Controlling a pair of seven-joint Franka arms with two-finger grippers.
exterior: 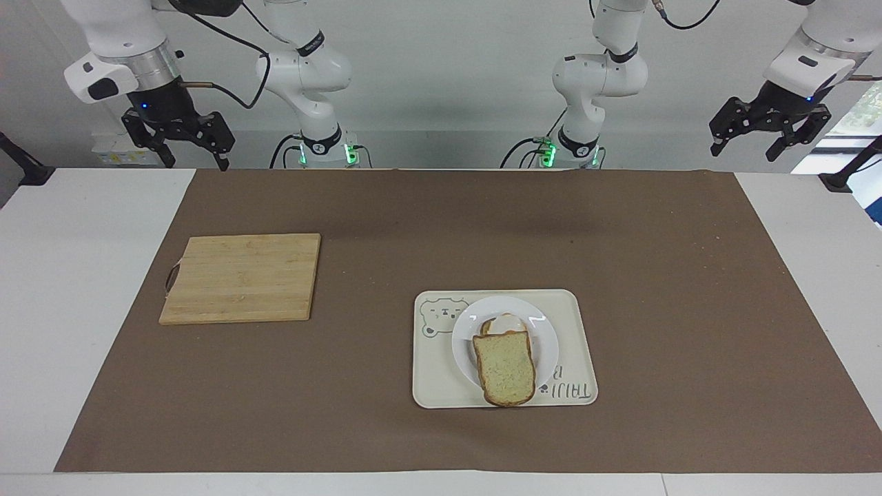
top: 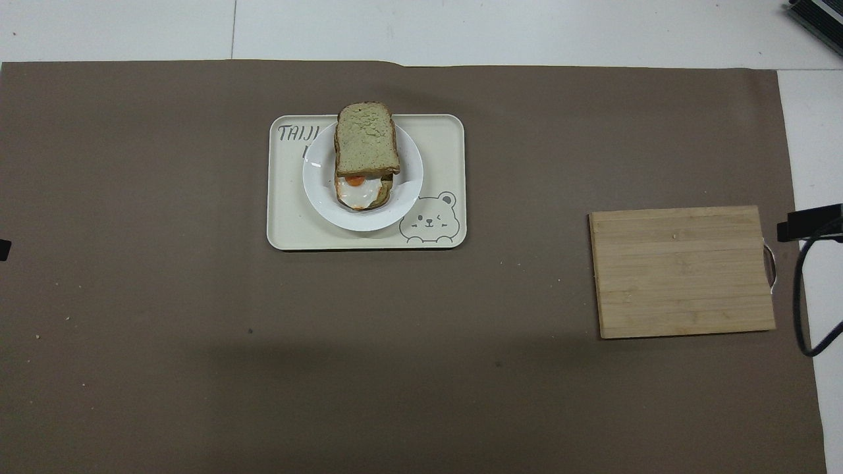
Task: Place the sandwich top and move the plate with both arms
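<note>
A white table (exterior: 83,275) carries a wide brown mat (exterior: 661,275) that covers most of its top; a plain pale wall stands at the robots' end, and small crumbs speckle the mat in the overhead view.

Both arms are raised and drawn back to the table's corners at the robots' end, waiting; the left gripper (exterior: 770,136) hangs in the air off the left arm's end of the table, tilted, its fingers spread apart and holding nothing; the right gripper (exterior: 185,146) hangs over the table's edge at the right arm's end, fingers likewise parted and empty (neither shows in the overhead view beyond a dark scrap at each side edge).

A cream tray (top: 435,145) with a bear drawing and dark lettering lies about mid-table, somewhat toward the left arm's end; the plate (top: 408,172) sits on it; on the plate lies a slice of bread with a fried egg (top: 359,189), and the sandwich top (top: 366,149) rests on that, shifted away from the robots so that the egg shows at the nearer side and the top's rounded end overhangs the plate's rim and the tray's edge.

A wooden cutting board (exterior: 242,277) lies bare toward the right arm's end, well apart from the tray; nothing stands between either gripper and the plate.
</note>
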